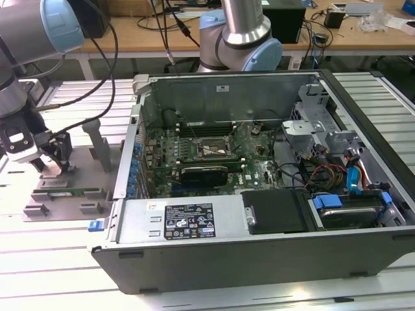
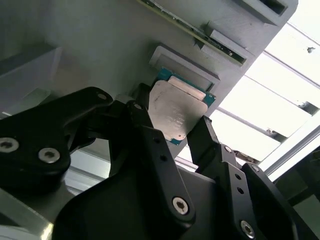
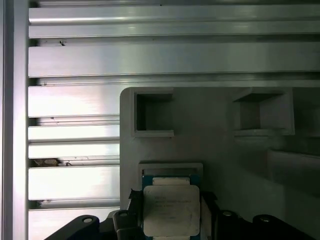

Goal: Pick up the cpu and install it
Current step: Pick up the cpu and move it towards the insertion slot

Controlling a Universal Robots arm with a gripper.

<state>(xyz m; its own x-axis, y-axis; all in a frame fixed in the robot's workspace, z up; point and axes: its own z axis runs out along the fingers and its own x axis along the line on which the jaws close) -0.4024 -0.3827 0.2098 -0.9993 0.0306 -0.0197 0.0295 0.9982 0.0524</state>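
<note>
1. Nearest stands an open computer case (image 1: pixel 227 259) lying on its side on the ribbed metal surface (image 1: pixel 39 259). Its grey power supply (image 1: pixel 188 220) runs along the near wall, with a black panel (image 1: pixel 275 210) beside it.

2. At the exterior view's left, beside the case, a grey tray (image 1: pixel 84 175) rests on the surface. A long green memory stick (image 1: pixel 68 192) lies in the tray's near slot.

3. The gripper (image 1: pixel 55 165) hangs low over the tray's middle, just behind the memory stick.

4. In both wrist views the cpu (image 2: pixel 177 107) (image 3: pixel 171 212) sits at a shallow square pocket of the tray, silver top facing up, with a teal edge showing under it.

5. The black fingers (image 2: pixel 150 145) stand one on each side of the cpu and open away from two opposite edges. The gripper (image 2: pixel 172 117) (image 3: pixel 172 210) is therefore letting go of the chip. Whether the chip has left the pocket floor cannot be told.

6. Two empty square recesses of the tray (image 3: pixel 210 140) lie just past the cpu.

7. Deeper in the case, the motherboard (image 1: pixel 162 162) lies flat, carrying a dark square socket (image 1: pixel 211 148) near its centre, well apart from the cpu.

8. Behind the case rises a second arm's base (image 1: pixel 240 39); wooden desks (image 1: pixel 363 32) stand farthest back.
</note>
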